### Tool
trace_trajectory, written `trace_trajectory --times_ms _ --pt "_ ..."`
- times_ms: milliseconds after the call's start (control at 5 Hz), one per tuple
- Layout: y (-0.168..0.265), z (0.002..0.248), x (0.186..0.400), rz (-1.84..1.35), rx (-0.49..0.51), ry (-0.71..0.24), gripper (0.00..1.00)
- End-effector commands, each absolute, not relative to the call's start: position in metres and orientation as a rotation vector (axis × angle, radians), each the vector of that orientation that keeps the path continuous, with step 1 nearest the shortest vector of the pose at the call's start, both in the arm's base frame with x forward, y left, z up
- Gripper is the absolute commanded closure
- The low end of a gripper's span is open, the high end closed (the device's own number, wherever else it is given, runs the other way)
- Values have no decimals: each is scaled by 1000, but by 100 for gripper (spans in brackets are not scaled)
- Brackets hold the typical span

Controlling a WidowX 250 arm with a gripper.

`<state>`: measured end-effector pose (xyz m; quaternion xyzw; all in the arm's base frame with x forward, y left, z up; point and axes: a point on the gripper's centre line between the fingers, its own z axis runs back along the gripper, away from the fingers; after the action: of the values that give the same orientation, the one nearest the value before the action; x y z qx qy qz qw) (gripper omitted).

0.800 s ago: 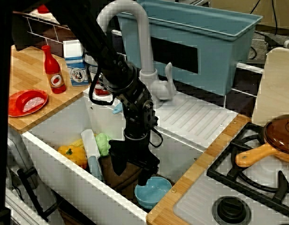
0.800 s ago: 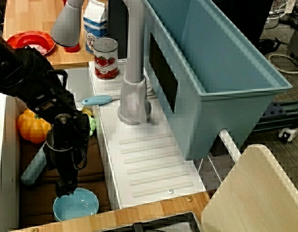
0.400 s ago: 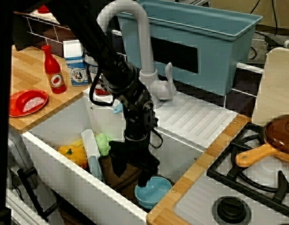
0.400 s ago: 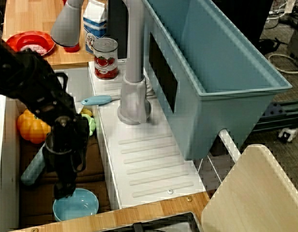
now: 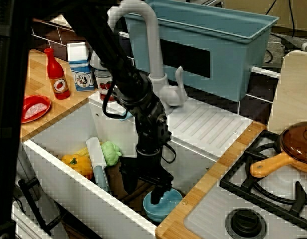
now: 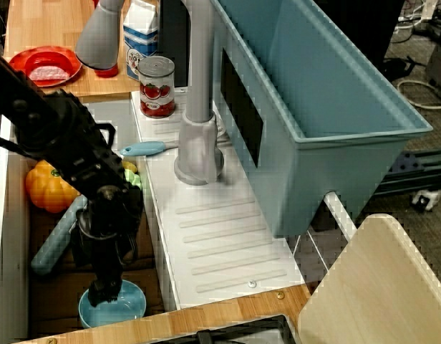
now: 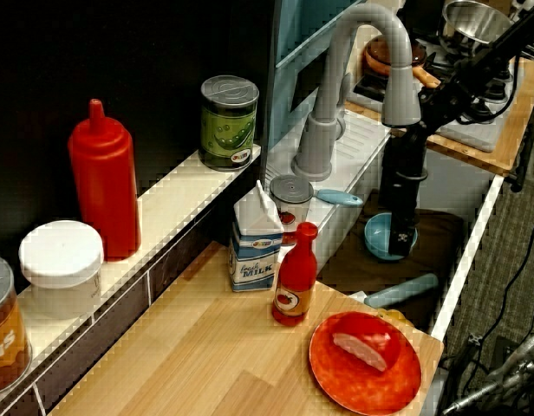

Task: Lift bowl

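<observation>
The small round light-blue plastic bowl (image 5: pixel 163 204) was seen at the near right corner of the white sink basin (image 5: pixel 69 133), on a brown mat. The black gripper (image 5: pixel 157 193) was lowered into it, one finger inside the rim; the jaws were open, not clamped. The overhead view showed the bowl (image 6: pixel 113 306) beside the wooden counter edge (image 6: pixel 170 324). Only the side view showed a green-labelled tin can (image 7: pixel 229 120) on the far tiled ledge. A red round plate (image 7: pixel 365 362) was set on the wooden worktop, a large blue-grey rectangular tub (image 5: pixel 213 45) beyond the grey tap (image 5: pixel 143 40).
</observation>
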<state>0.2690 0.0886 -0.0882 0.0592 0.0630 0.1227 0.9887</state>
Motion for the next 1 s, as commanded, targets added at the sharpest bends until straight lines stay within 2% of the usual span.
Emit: trace_trajectory --times_ms 0,400,800 --pt "84 -93 284 236 149 106 0" --pt "86 -97 287 230 164 93 0" --pt "100 -104 274 209 189 65 0"
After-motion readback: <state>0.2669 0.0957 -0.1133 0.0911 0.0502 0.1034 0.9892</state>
